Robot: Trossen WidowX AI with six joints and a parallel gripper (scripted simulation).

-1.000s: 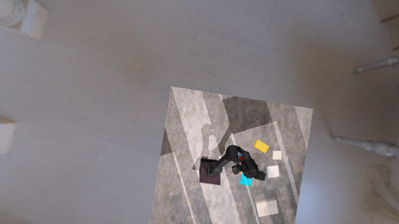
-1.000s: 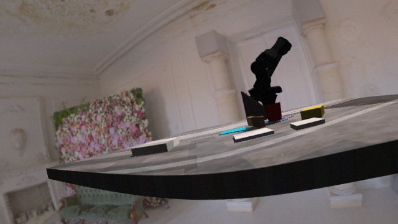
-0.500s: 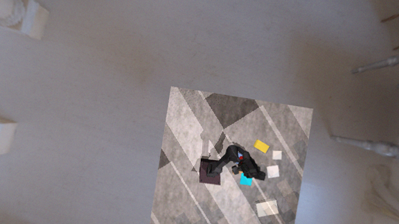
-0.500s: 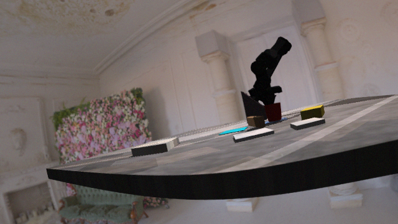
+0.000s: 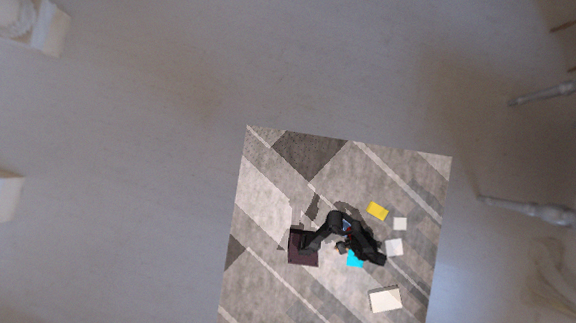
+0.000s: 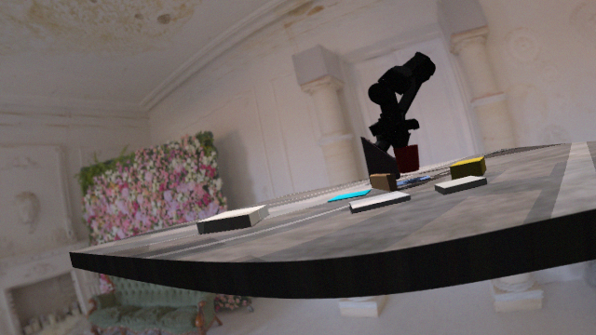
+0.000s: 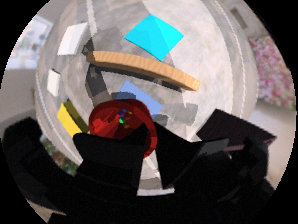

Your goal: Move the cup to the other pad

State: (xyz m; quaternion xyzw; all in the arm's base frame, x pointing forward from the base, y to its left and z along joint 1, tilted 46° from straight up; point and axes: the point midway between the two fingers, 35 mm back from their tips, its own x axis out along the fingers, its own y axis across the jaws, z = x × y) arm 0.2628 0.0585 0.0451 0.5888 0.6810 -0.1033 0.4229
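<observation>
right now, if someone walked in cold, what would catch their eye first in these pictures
The black arm folded over the table, its gripper shut on a dark red cup with small marbles inside. Next, the bright cyan pad lying flat beyond the cup in the wrist view, and a blue pad right under it. A yellow block sits off to the side near flat white blocks.

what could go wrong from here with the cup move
The pincer is shut on the red cup, whose marbles sit in the open top; a tilt could spill them. The wooden block stands between it and the cyan pad, so a low carry might clip it.
</observation>
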